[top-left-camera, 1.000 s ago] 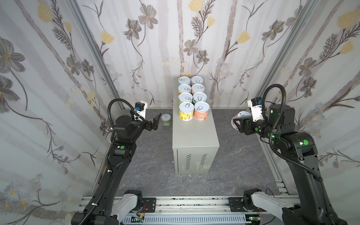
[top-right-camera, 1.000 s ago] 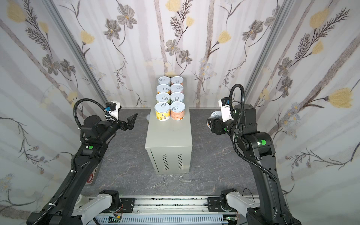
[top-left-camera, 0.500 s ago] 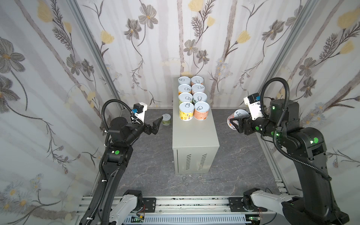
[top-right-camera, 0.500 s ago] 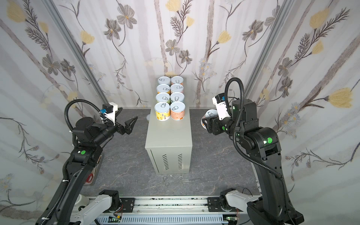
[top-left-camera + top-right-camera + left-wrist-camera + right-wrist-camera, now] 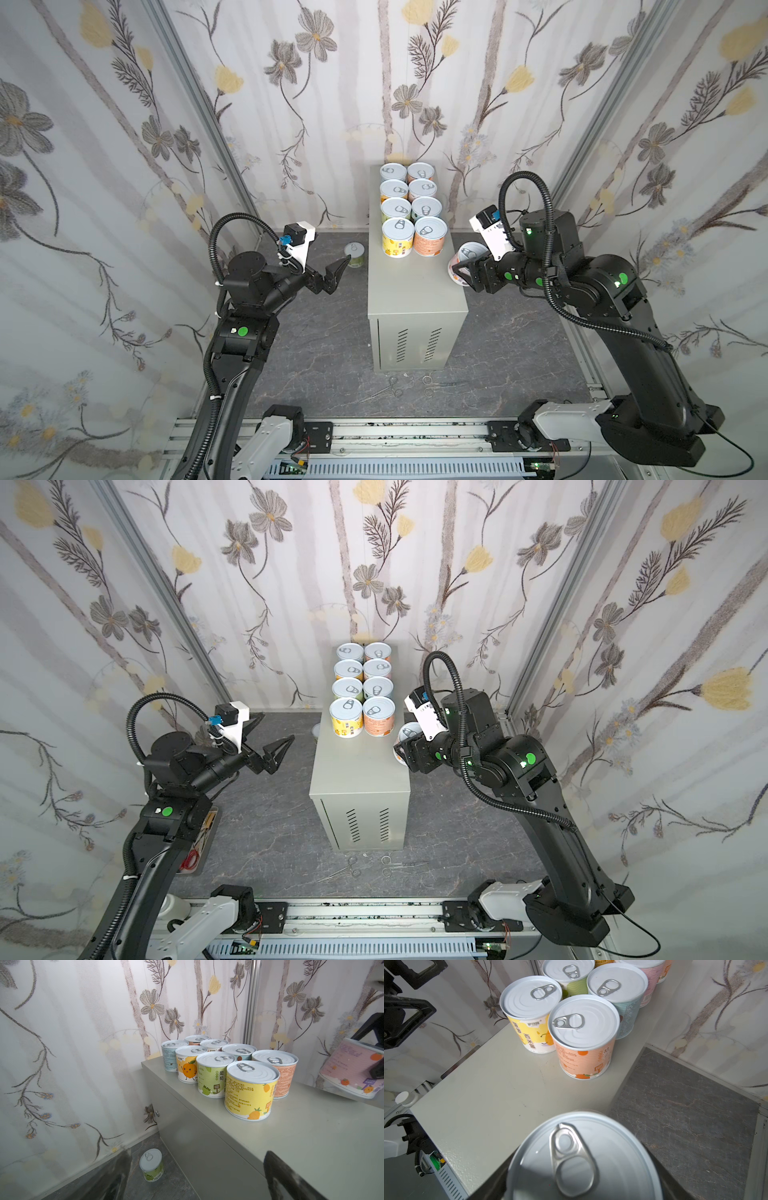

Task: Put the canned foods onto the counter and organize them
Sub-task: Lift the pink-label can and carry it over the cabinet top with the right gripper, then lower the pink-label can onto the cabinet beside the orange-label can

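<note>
Right jaws: closed on a tilted pink-labelled tin with a silver pull-tab lid (image 5: 466,257) (image 5: 583,1159), right of centre in both top views, at the right edge of the light-grey metal cabinet desk (image 5: 415,291).
Left jaws: spread wide and empty, left of centre, above the dark marbled floor (image 5: 316,332) and apart from the desk.
Near their tips in a top view, a green-labelled tin (image 5: 354,254) stands upright on the floor beside the desk.
Eight paper-labelled tins (image 5: 426,207) stand in two rows of four on the desk's rear half, upper centre.
</note>
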`<state>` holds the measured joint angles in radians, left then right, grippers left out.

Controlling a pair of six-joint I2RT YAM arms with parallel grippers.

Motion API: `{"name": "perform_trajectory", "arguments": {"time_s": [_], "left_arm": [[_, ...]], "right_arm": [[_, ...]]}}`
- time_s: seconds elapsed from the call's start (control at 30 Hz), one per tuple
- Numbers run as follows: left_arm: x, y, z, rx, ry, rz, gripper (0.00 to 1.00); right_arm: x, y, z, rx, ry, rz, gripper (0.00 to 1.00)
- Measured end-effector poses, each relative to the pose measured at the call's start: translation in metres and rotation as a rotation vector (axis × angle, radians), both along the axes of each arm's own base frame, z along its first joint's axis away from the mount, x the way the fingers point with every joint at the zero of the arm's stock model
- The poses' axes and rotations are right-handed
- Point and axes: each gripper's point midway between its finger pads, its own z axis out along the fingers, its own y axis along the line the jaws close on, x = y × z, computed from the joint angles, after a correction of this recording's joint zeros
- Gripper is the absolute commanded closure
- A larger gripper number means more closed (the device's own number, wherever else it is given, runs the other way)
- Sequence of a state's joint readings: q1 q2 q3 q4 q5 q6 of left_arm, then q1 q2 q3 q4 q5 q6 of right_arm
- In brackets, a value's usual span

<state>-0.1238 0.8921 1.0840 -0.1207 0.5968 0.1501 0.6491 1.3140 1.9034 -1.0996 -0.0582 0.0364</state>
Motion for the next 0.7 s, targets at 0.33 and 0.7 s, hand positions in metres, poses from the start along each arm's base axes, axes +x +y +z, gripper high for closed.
{"name": "perform_trajectory", "arguments": {"time_s": [0.33,0.7], "left_arm": [[-0.015,-0.004,-0.009,0.001,0.008,-0.038,0.00],[-0.021,-0.004,-0.021,0.002,0.023,-0.041,0.00]], "right_arm": [[0.006,0.024,-0.007,-0.032,0.005,0.033,0.41],[0.012,0.035,-0.010,-0.028,0.003,0.045,0.36]]}}
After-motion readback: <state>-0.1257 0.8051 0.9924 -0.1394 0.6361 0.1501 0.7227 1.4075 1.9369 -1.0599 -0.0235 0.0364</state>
